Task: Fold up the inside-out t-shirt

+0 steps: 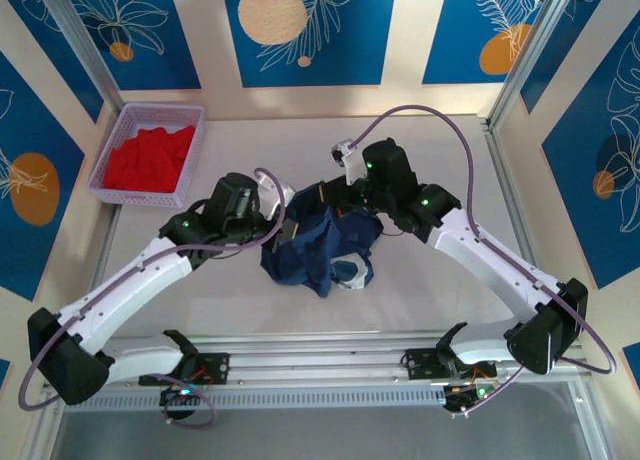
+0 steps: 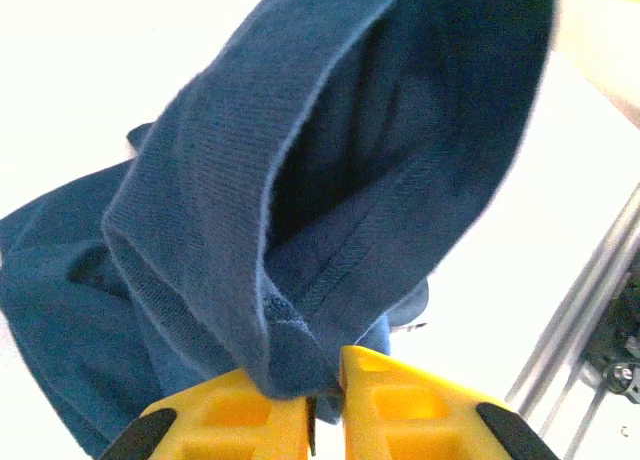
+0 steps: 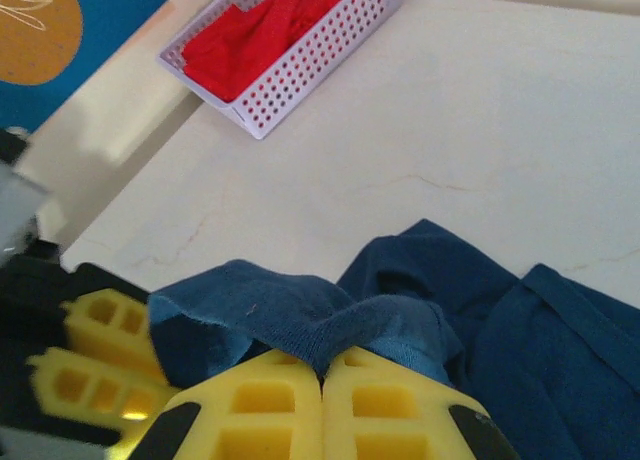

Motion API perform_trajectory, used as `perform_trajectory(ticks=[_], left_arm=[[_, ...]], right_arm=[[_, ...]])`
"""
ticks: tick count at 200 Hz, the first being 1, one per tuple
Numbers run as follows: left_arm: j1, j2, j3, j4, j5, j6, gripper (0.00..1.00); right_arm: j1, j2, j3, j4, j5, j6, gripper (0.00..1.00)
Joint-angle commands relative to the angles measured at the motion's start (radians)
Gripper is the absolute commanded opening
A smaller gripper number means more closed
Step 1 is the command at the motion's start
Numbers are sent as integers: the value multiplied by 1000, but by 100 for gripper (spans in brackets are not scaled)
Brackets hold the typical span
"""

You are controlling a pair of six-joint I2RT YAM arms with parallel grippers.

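The navy t-shirt (image 1: 320,252) hangs bunched over the middle of the worktop (image 1: 440,150); the left pincer (image 2: 325,392) is closed on its hem, the right pincer (image 3: 322,376) on another fold; if they pull apart quickly, I fear one thin grip slips.

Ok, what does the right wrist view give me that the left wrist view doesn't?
Right wrist adds the white basket holding the red garment, plus bare table beyond the cloth. Left wrist adds a close look into an open fold of the t-shirt, its stitched seam, and the metal rail to the side. Shared: navy cloth pinched between yellow fingers, with the right gripper and the left gripper each shut on it.
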Motion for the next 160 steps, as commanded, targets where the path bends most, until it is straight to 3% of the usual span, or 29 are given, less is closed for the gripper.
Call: perform_trajectory(ticks=[1,60,99,160], left_arm=[[7,-46,-31,35,80,-15,13],[6,-82,-97,129,118,32,34],[1,-83,-122,141,43,61,47],[-7,-75,-123,141,-97,79,54]], right_arm=[[3,5,51,-25,25,-30,0],[-5,23,95,-42,-15,-22,0],[-16,30,112,-51,-31,-21,0],[-20,44,118,-51,-55,-15,0]])
